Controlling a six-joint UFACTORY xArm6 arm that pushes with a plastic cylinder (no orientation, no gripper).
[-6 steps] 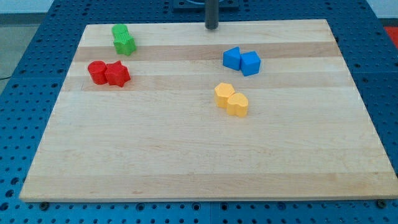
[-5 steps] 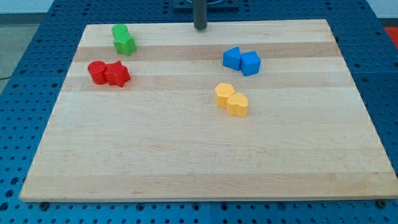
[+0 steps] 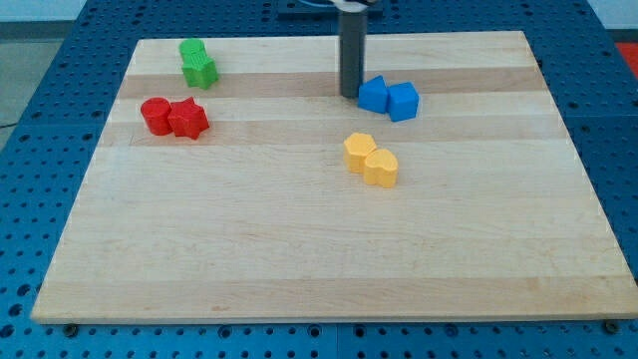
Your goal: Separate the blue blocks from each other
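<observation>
Two blue blocks sit touching side by side at the board's upper right: the left blue block (image 3: 373, 94) and the right blue cube (image 3: 404, 101). My tip (image 3: 350, 96) stands on the board right at the left side of the left blue block, touching or nearly touching it. The dark rod rises straight toward the view's top.
Two green blocks (image 3: 197, 63) sit together at the upper left. Two red blocks (image 3: 173, 117) sit together below them. Two yellow blocks (image 3: 371, 160) sit together below the blue pair. The wooden board (image 3: 319, 259) lies on a blue pegboard table.
My tip has come down from the board's top edge toward the view's bottom and right, arriving beside the left blue block. The blocks look unmoved.
</observation>
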